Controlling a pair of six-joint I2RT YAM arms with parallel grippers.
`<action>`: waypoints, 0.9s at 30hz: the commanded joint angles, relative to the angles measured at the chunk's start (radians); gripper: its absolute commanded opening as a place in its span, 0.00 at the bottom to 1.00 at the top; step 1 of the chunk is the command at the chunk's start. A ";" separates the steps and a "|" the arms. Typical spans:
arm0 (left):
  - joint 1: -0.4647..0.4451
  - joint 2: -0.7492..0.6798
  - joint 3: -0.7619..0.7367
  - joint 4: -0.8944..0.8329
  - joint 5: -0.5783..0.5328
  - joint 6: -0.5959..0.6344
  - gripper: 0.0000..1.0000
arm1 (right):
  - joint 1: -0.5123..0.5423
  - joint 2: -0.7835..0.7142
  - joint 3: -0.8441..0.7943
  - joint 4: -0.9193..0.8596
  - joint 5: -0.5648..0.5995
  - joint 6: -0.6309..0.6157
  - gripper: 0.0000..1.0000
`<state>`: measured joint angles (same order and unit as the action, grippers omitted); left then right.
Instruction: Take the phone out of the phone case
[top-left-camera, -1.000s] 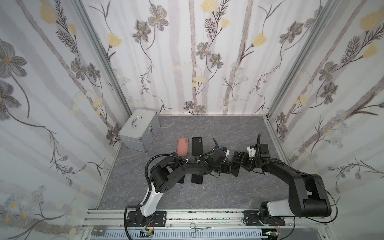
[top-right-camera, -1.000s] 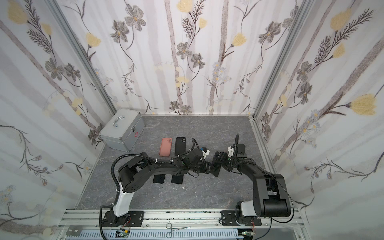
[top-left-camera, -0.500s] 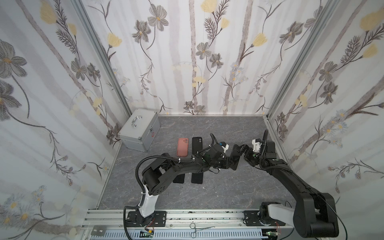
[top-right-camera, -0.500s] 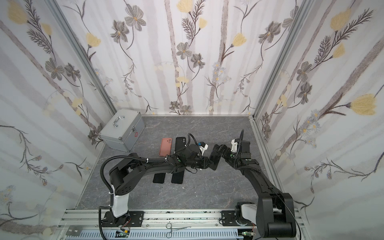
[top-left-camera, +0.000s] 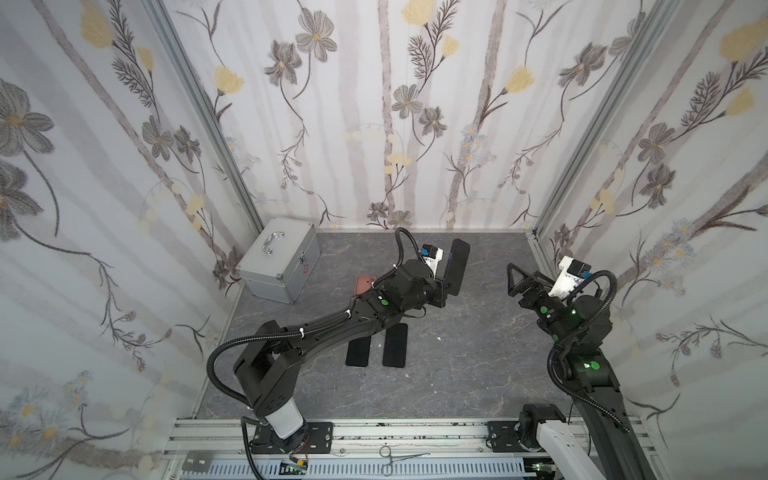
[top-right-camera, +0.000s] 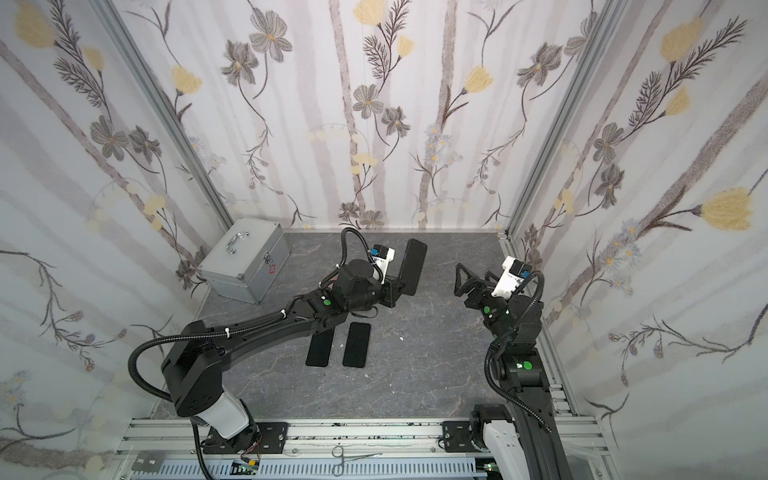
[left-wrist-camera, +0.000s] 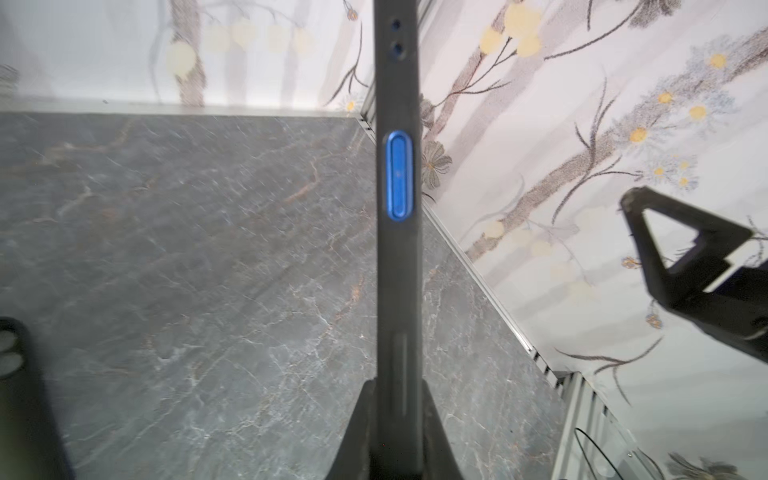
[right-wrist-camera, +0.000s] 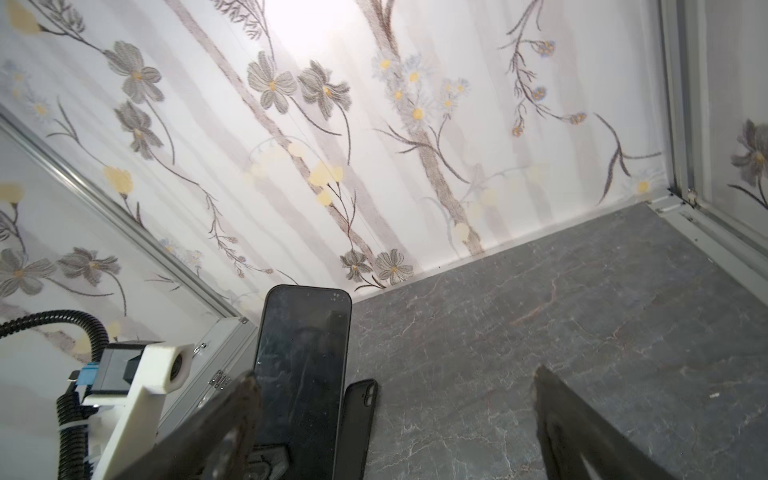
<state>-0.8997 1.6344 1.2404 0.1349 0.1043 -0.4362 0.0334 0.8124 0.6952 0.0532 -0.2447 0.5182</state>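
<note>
Right of the metal box (top-left-camera: 279, 261), above the table (top-left-camera: 457, 365): left claw (top-left-camera: 445, 287) clamps the upright phone (top-left-camera: 457, 266) by its lower end; right claw (top-left-camera: 524, 282), farther right, stands wide open, empty. Step: presenting the phone. Next, probably, the right claw must pinch the case (left-wrist-camera: 397, 270) edge and peel.

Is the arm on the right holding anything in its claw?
No, the right gripper stands wide open, with nothing held between its jaws.

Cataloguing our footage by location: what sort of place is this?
Probably a staged robot test cell, not a home: aluminium-framed floral wall panels box in a grey marble-look tabletop, and black robot arms, left and right, are bolted to a slotted metal rail at its front edge.
</note>
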 joint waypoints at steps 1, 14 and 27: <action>0.033 -0.068 -0.026 0.002 0.094 0.125 0.00 | 0.001 0.024 0.078 0.028 -0.181 -0.096 0.98; 0.143 -0.415 -0.232 0.000 0.486 0.456 0.00 | 0.025 0.189 0.299 -0.076 -0.708 -0.231 0.98; 0.166 -0.462 -0.236 -0.078 0.632 0.582 0.00 | 0.186 0.329 0.478 -0.346 -0.742 -0.365 0.84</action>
<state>-0.7357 1.1717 0.9894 0.0399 0.6884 0.0917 0.2081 1.1213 1.1461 -0.2161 -0.9657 0.2142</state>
